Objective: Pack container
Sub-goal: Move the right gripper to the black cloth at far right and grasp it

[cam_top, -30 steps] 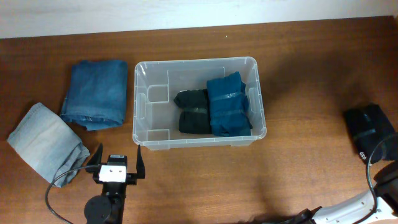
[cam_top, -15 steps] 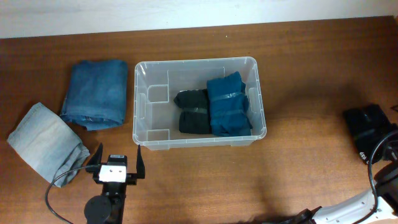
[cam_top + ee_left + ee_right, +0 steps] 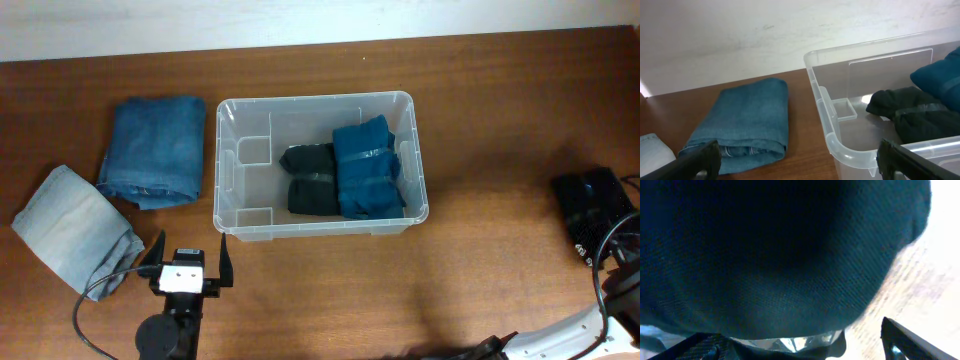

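A folded blue denim garment [image 3: 155, 150] lies just beside a pale grey garment [image 3: 72, 232] on the wooden table [image 3: 480, 280].

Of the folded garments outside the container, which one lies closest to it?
The dark blue denim, just off the container's left wall; the pale denim and black garment lie farther off.

Clear container [image 3: 228, 160] upright, mid-table, partly filled.

The left claw [image 3: 190, 242] hovers near the bench's front edge, left of centre. It points toward the back edge with its fingers spread wide. The right arm [image 3: 570, 335] reaches down at the front right corner, and the right claw [image 3: 797, 342] has its fingers parted too.
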### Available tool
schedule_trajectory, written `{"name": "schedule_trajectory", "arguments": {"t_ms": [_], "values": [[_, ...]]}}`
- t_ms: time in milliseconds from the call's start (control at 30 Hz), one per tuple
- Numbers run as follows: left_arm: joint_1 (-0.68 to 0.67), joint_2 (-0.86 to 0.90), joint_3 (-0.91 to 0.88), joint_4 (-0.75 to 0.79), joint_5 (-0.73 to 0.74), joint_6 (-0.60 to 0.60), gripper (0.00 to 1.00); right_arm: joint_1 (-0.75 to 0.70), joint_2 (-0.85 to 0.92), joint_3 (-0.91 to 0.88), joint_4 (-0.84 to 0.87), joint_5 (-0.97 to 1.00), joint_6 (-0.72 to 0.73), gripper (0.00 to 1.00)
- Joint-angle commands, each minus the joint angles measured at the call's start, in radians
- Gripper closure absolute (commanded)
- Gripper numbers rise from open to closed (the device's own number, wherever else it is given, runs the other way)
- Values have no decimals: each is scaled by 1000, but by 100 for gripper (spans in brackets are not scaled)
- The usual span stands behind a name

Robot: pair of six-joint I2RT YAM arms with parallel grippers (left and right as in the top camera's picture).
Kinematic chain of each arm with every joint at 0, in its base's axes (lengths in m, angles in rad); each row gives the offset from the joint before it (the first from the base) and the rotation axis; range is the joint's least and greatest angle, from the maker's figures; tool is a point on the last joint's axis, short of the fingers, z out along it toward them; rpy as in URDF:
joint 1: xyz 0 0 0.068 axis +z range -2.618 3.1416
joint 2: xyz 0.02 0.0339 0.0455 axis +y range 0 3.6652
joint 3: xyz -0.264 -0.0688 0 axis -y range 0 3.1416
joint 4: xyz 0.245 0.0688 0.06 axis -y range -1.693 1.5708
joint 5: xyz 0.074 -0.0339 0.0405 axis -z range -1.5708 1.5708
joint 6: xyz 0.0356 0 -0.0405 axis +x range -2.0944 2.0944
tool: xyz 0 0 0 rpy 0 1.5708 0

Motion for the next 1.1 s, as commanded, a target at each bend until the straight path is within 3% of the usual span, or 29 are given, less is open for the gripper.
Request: {"name": "schedule_trajectory", "arguments": {"t_ms": [0,200,400,1067], "values": [[0,-7,-5,-1,8,17,1,6,-15,-14,-5,-81,-34,11],[0,-7,-5,-2,8,17,1,5,-119,-14,-1,-78,-44,10],[0,-7,-5,-1,8,17,1,-23,-206,-14,11,-23,-5,4],[0,-7,-5,-2,8,17,0,-56,-25,-32,138,-101,-2,1]]}}
